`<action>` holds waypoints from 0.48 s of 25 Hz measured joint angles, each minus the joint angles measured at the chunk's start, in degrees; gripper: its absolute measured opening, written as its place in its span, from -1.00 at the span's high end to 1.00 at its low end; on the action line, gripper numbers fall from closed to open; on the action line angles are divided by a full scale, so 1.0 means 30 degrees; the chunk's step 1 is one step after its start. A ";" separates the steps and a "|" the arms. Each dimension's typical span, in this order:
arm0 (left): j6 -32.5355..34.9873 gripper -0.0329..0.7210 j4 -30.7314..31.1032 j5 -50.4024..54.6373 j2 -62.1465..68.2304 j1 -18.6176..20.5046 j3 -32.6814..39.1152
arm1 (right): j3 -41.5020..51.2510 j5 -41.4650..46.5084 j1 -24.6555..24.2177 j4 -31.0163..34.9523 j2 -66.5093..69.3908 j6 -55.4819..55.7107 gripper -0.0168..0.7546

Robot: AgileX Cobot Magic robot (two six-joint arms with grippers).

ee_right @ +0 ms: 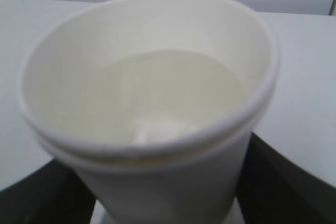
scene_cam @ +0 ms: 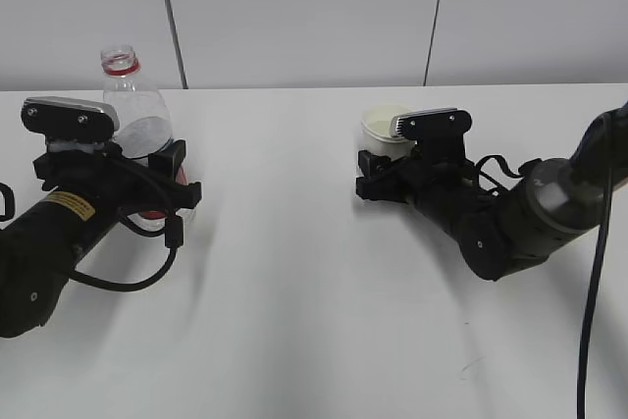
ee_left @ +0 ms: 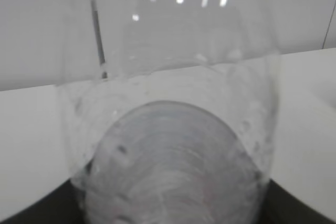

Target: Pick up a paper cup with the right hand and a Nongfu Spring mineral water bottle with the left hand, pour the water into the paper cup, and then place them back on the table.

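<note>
The Nongfu Spring mineral water bottle (scene_cam: 132, 110) stands upright and uncapped at the left, its red label mostly hidden by my left gripper (scene_cam: 165, 183). In the left wrist view the clear bottle (ee_left: 168, 77) fills the frame between the dark fingers (ee_left: 26, 217), and the jaws press on its sides. The paper cup (scene_cam: 381, 127) stands right of centre with my right gripper (scene_cam: 378, 176) closed around its lower part. In the right wrist view the cup (ee_right: 157, 177) sits tight between the black fingers (ee_right: 286, 182) and holds a pale pool of water (ee_right: 178, 82).
The white table (scene_cam: 314, 282) stretches between and in front of the two arms. A small dark scuff mark (scene_cam: 471, 368) lies near the front right. A grey panelled wall (scene_cam: 314, 7) stands behind the table's far edge.
</note>
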 joint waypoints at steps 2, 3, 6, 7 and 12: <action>0.0000 -0.10 0.0000 0.0000 0.0000 0.0000 0.0000 | 0.0000 0.0000 0.0000 0.0136 0.0161 0.0000 -0.43; 0.0000 -0.10 0.0000 0.0000 0.0000 0.0000 0.0000 | -0.0034 -0.0151 0.0000 0.0268 0.0249 0.0000 -0.43; 0.0000 -0.10 0.0000 0.0000 0.0000 0.0000 0.0000 | -0.0030 -0.0271 0.0000 0.0432 0.0319 0.0000 -0.43; 0.0000 -0.10 0.0000 0.0000 0.0000 0.0000 0.0000 | -0.0030 -0.0271 0.0000 0.0414 0.0319 0.0000 -0.43; 0.0000 -0.10 0.0000 0.0000 0.0000 0.0000 0.0000 | -0.0030 -0.0271 0.0000 0.0443 0.0319 0.0000 -0.43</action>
